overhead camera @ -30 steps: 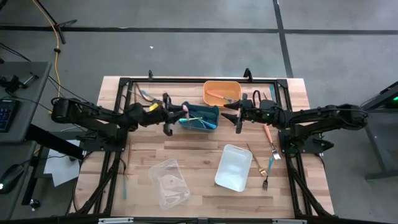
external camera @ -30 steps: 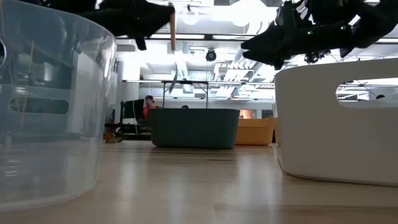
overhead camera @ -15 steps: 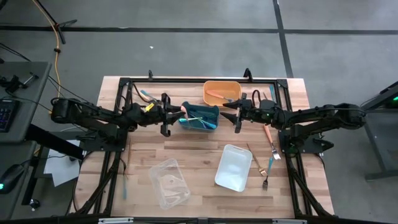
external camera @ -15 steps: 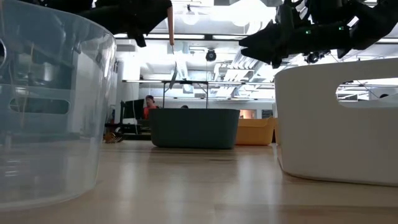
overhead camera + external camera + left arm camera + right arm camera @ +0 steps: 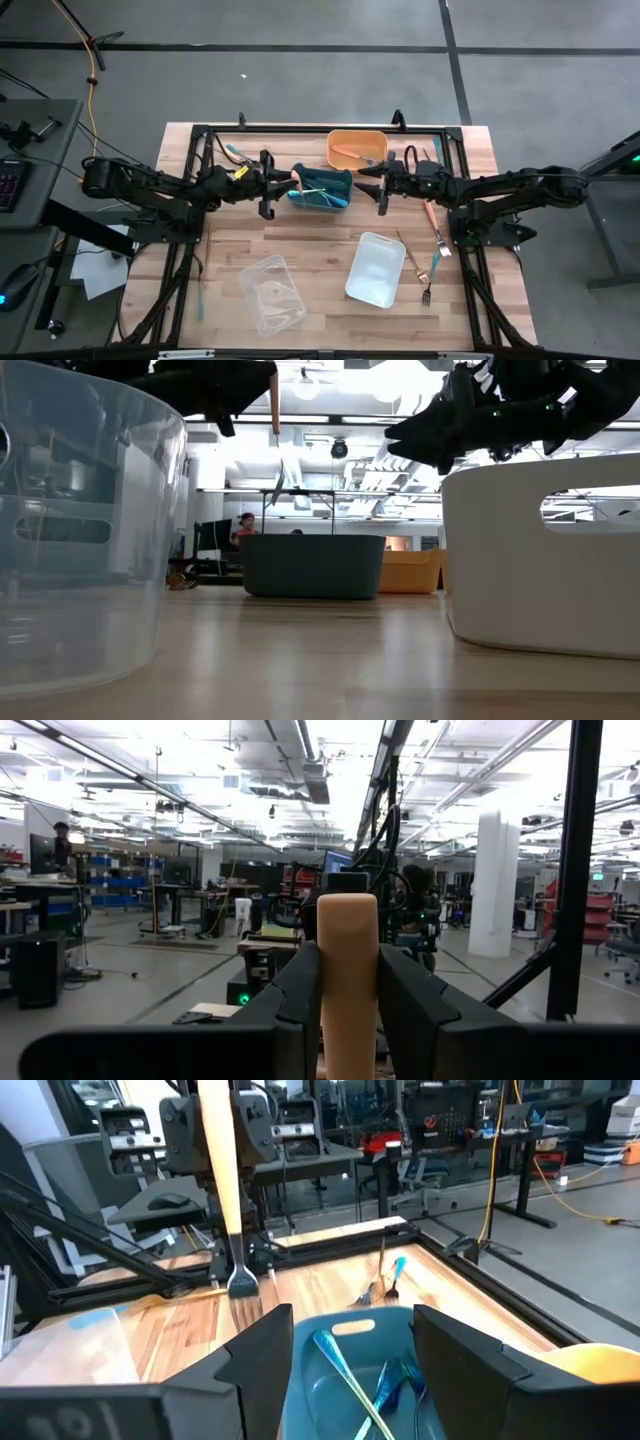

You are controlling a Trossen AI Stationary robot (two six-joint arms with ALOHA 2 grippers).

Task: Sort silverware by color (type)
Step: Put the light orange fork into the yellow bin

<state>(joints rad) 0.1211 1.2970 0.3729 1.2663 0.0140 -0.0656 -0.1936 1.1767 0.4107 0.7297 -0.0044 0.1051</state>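
Observation:
My left gripper point(image 5: 292, 184) is shut on a salmon-handled fork point(image 5: 222, 1180), which hangs tines down above the left end of the teal bin point(image 5: 312, 565). Several teal-handled pieces point(image 5: 350, 1370) lie in that bin. My right gripper point(image 5: 368, 185) hovers open and holding nothing over the bin's right end, facing the fork. The orange bin point(image 5: 334, 148) behind holds a salmon-handled piece point(image 5: 350, 153). More silverware point(image 5: 432, 215) lies flat on the table to the right, and a few pieces point(image 5: 232, 152) lie at the far left. My left gripper pinches the fork's salmon handle point(image 5: 347, 955) between its two fingers, near the handle's upper end. The fingers come about level from the table's left and lie across the handle. The fork hangs upright, lifted clear, with its tines point(image 5: 243, 1285) above the teal bin's left rim.
A white bin point(image 5: 375, 268) and a clear bin point(image 5: 272, 293) stand toward the near edge. A black frame point(image 5: 300, 130) runs around the work area. A gold fork point(image 5: 415, 265) and a teal-handled piece point(image 5: 436, 266) lie to the right of the white bin.

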